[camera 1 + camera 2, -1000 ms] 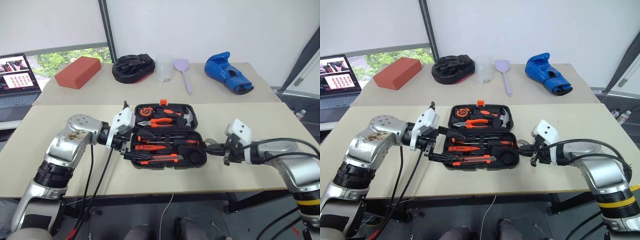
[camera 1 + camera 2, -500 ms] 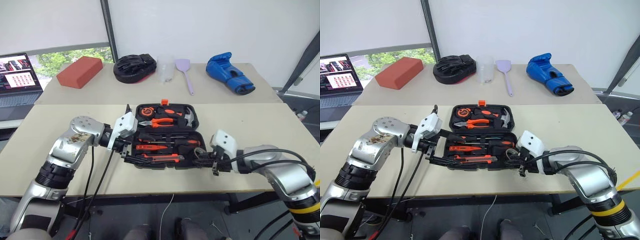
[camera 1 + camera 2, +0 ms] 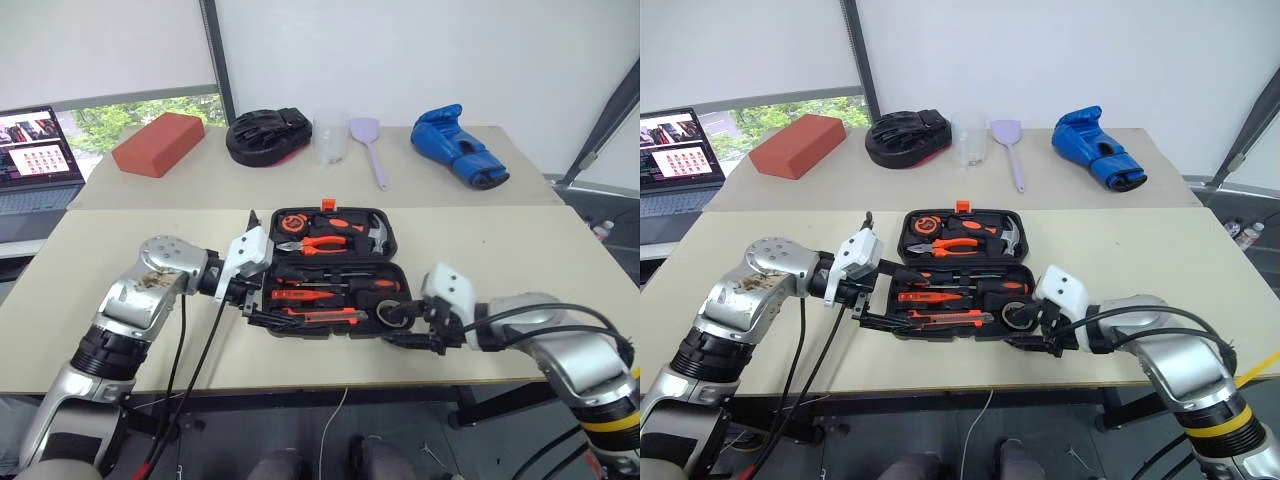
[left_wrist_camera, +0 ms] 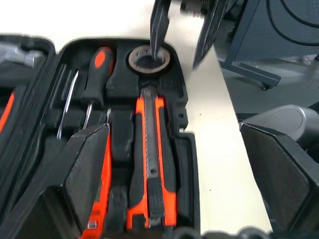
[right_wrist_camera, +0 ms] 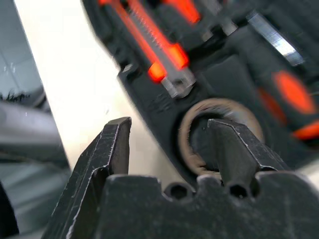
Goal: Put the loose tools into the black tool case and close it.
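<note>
In the eye views the case [image 3: 335, 268] lies open on the near table [image 3: 520, 250], lid half away from the robot; pliers [image 3: 325, 241] and hammer [image 3: 374, 234] sit in the lid, screwdrivers [image 3: 335, 285] and knife [image 3: 320, 316] lie in the near half. The tape [image 3: 393, 314] rests in the round slot at the near right corner. The left gripper [image 3: 256, 303] hovers at the case's left edge, fingers spread wide and holding nothing; the right gripper [image 3: 405, 328] is at the tape corner.

In the left wrist view the knife [image 4: 152, 164] lies straight in its channel and the tape [image 4: 149, 58] sits in its well beyond; one right finger dips into the roll's hole, the other stands outside the case wall.

In the right wrist view the fingers [image 5: 112, 149] are parted, gripping nothing; one finger sits over the tape [image 5: 199, 129], the other is out over bare table, so they straddle the case rim.

The step appears to be letting go of the tape; to do it well the right gripper should lift straight out so the inner finger does not drag the roll from its well. The lid should be swung over only once every tool lies flush, else the latch [image 3: 326, 203] may not catch.
</note>
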You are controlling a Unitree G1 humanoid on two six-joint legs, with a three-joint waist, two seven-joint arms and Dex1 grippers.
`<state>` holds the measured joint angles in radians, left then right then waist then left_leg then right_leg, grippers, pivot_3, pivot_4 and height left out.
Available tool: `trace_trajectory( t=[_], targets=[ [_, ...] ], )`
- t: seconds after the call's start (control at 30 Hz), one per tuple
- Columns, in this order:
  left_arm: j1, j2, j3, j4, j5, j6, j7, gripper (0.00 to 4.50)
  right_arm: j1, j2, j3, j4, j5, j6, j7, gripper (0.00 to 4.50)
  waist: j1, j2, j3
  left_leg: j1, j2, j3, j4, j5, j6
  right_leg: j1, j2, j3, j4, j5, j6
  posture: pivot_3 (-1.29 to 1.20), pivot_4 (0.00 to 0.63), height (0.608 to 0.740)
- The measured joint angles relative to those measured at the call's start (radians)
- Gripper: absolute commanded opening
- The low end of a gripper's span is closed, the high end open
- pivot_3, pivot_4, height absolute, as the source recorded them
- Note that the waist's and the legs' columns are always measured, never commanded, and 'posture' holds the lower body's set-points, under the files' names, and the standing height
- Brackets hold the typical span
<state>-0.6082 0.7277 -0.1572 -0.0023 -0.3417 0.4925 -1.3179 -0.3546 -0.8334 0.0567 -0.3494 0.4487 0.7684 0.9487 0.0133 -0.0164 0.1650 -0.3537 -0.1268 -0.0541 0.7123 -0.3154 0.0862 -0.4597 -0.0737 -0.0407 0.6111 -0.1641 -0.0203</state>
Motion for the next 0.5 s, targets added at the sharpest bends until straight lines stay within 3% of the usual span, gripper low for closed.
trace_trajectory(
  t=[0.13, 0.2, 0.37, 0.5],
  targets=[
    [0.060, 0.057, 0.065, 0.089, 0.028, -0.027, 0.059, 2.66, -0.045, -0.010, -0.075, 0.116, 0.004, -0.010, 0.003, 0.46, -0.002, 0.000, 0.000, 0.001, 0.000, 0.000, -0.001, 0.000, 0.000, 0.000, 0.001, 0.000, 0.000, 0.000, 0.000, 0.00, 0.150, 0.740],
    [0.076, 0.072, 0.071, 0.153, 0.060, -0.070, 0.080, 1.95, -0.077, -0.014, -0.063, 0.223, -0.039, -0.069, 0.011, 0.00, -0.001, 0.000, 0.000, 0.001, 0.000, 0.000, -0.001, 0.000, 0.000, 0.000, 0.000, 0.000, 0.000, 0.000, 0.000, 0.00, 0.150, 0.740],
    [0.075, 0.051, 0.056, 0.274, 0.141, -0.155, 0.132, 0.22, -0.163, 0.014, 0.025, 0.460, -0.177, -0.255, 0.023, 0.00, 0.002, 0.000, 0.000, 0.001, -0.001, 0.000, -0.001, 0.000, 0.000, 0.000, -0.001, 0.000, 0.000, 0.000, 0.000, 0.00, 0.150, 0.740],
    [0.070, 0.008, 0.011, 0.309, 0.187, -0.213, 0.146, 0.10, -0.200, 0.062, 0.116, 0.605, -0.277, -0.392, 0.044, 0.00, 0.001, 0.000, 0.000, 0.000, 0.000, 0.000, -0.001, 0.000, 0.000, -0.001, -0.001, -0.001, 0.001, 0.000, 0.000, 0.00, 0.150, 0.740]
  ],
)
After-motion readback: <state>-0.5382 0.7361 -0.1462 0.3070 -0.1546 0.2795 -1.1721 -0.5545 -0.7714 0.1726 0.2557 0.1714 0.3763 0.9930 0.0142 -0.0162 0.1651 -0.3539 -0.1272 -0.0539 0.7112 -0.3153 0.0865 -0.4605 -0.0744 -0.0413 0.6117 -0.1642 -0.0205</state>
